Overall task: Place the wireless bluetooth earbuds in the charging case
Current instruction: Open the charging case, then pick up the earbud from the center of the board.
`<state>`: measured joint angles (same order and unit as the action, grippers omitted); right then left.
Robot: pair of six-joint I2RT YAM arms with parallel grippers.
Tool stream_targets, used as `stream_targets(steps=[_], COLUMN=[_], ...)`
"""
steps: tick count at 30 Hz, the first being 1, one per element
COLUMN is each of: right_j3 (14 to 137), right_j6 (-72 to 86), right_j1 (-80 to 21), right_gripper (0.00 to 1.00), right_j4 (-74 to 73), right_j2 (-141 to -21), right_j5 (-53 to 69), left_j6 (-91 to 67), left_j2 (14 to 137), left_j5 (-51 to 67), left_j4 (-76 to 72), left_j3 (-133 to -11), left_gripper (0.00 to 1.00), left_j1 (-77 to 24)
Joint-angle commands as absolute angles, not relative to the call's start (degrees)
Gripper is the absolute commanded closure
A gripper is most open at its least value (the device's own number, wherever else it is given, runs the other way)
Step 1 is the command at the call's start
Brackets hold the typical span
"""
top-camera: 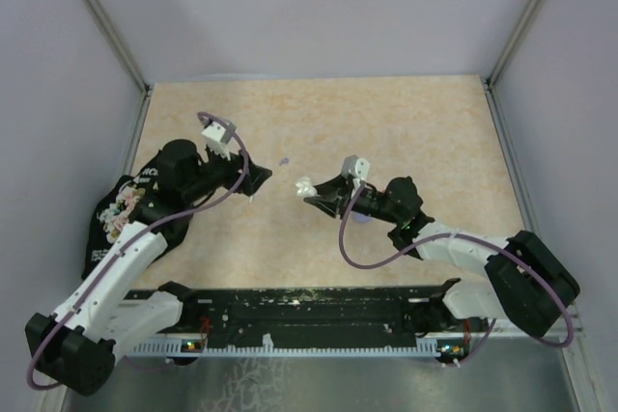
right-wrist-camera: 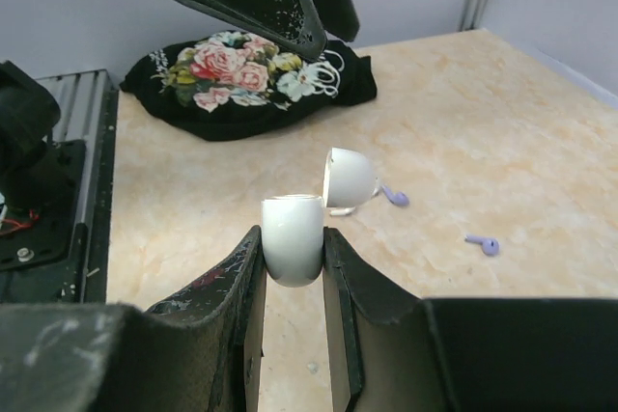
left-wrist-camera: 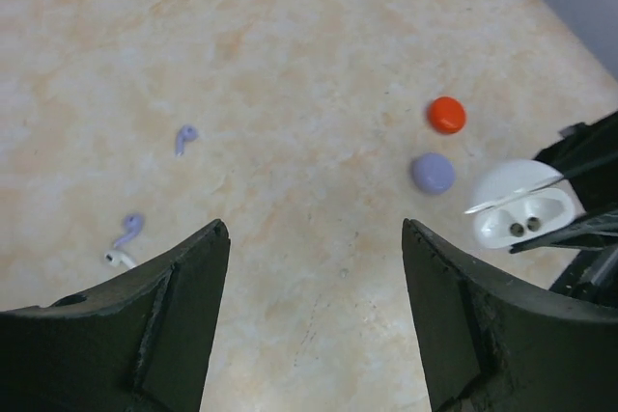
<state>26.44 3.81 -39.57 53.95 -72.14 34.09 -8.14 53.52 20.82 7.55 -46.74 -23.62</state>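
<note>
The earbuds are out of the charging case (left-wrist-camera: 521, 214). A white earbud (left-wrist-camera: 120, 260) lies right against one lilac earbud (left-wrist-camera: 129, 229), and a second lilac earbud (left-wrist-camera: 185, 135) sits a little past that pair. All three rest on the surface (left-wrist-camera: 309, 36), well apart from the case. The case is white, its lid hinged open, and its two sockets face my left wrist camera. My right fingers (right-wrist-camera: 352, 282) are pinched tight on the case's lower half, one on each side, and hold it up off the surface. My left fingers (left-wrist-camera: 183, 296) stand spread wide with nothing between them. They point toward the case across a gap, and the second lilac earbud lies beyond their tips. From the left wrist camera a lilac disc (left-wrist-camera: 433, 172) lies just beside the case, with a red disc (left-wrist-camera: 446, 114) near it on the side away from the case. A black floral bag (right-wrist-camera: 251, 74) sits well away from the case, behind my left arm.
</note>
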Motion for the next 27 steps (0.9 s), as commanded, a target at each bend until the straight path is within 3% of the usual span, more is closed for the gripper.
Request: stream_targets(steps=[1, 12, 27], right_j3=[25.02, 22.99, 22.01], right_j6=[0.05, -1.64, -2.8], right_j1=[-39.2, -39.21, -39.23], right_gripper=[1.0, 1.0, 1.0], right_j4=[55.07, 55.06, 54.26], right_j2=[-69.03, -68.51, -68.07], right_j5=[29.7, 27.36, 26.59], left_j6=[-11.47, -13.44, -10.32], left_j2=[55.09, 69.34, 88.41], left_j5=[8.16, -1.84, -2.18], left_j4=[15.19, 21.04, 22.95], left_j3=[-47.12, -49.87, -56.01], left_gripper=[0.24, 0.29, 0.53], left_j1=[-23.29, -22.32, -20.05])
